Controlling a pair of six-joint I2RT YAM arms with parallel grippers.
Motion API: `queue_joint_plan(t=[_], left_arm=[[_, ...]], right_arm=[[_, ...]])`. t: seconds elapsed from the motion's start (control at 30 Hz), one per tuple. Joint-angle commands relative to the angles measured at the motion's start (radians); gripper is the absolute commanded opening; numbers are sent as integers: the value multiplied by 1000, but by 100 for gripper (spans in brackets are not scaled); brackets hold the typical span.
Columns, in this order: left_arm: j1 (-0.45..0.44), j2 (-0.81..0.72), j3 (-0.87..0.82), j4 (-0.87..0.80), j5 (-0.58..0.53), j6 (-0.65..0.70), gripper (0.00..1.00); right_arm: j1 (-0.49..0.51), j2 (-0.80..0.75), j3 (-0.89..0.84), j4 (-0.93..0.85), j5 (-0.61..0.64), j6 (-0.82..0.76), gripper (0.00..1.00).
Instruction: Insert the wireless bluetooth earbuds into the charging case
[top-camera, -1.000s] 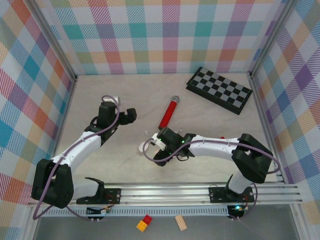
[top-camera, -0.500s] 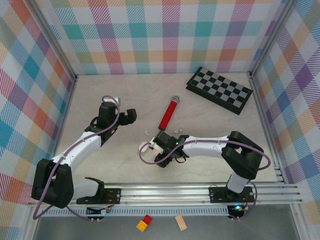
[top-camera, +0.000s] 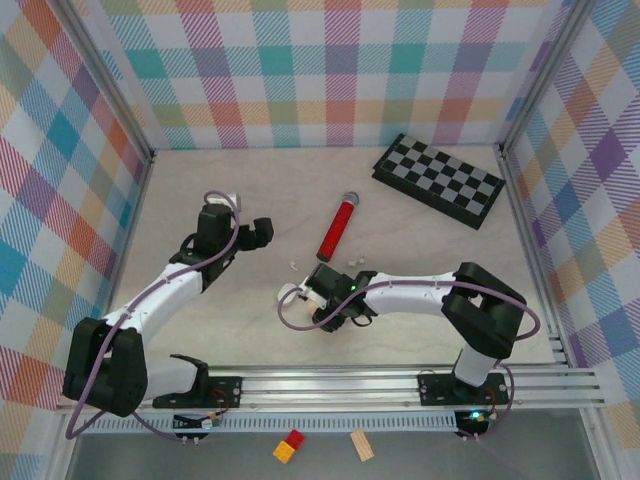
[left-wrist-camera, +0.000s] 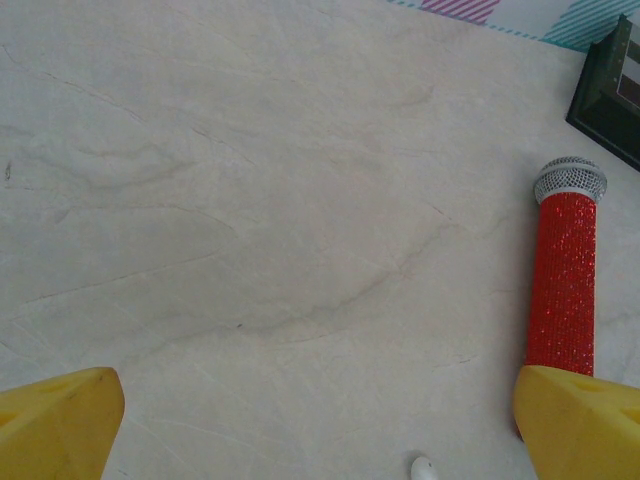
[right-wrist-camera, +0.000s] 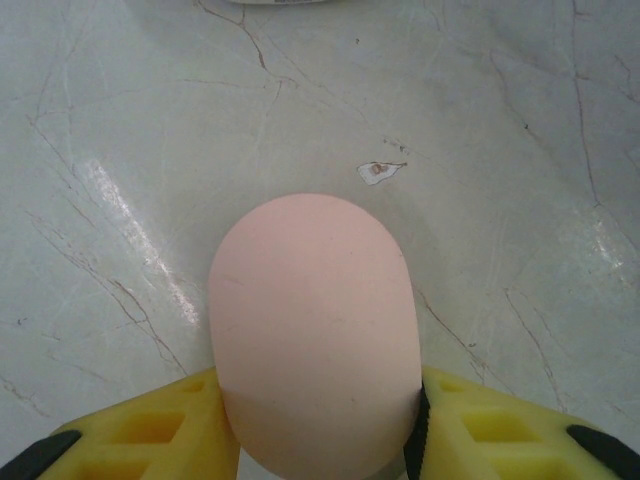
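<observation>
Gripping the pink charging case (right-wrist-camera: 312, 330) by its near end, my right jaws are closed on it, one of the yellow fingers (right-wrist-camera: 150, 430) against each flank, low over the pale worktop (top-camera: 250, 185). I cannot tell whether the case rests on the surface or hangs just clear of it. My left jaws stand wide open with nothing between them, over bare worktop to the left of the red microphone (left-wrist-camera: 563, 275). The earbuds (top-camera: 355, 258) lie loose: a pair just beside the near end of the microphone, and a single bud (top-camera: 293, 265) a little to its left, probably the same white bud (left-wrist-camera: 421, 468) seen at the lower edge of the left wrist view. No bud is in the case, and no open lid or seam can be made out on the shell, so I judge the insertion not yet begun. Hazards, as I judge them: (a) the shell is smooth, rounded and held at one end only, so a harder squeeze or a quick swing could squirt it forward out of my jaws; (b) the case appears closed, and pressing a bud against it would merely scatter the bud; (c) my right forearm and its cable pass close by the loose pair and could sweep them away; (d) the microphone is round and, if nudged by my left jaws reaching for a bud, could roll over those beside it.
</observation>
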Motion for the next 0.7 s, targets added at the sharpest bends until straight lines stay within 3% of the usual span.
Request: queue_joint_plan(t=[0.0,0.23,0.37,0.53,0.67], left_arm=[[13,-24,-11,-25,10,26,100],[13,-75,-57,100,125,68,100],[12,-82,-37,92,208,113,100],[12,-73,-24,126,501,162,100],[-7,-60,-47,219,643,165,100]], right_arm=[[7,-5,12,-9,20,-14,42],[-14,-68,25,-9,-16,-58,42],[-64,-106,36,-7,-65,-73,43],[-181,-172,42,-13,-125,-145,43],[-282,-234,45,-26,-190,-168,43]])
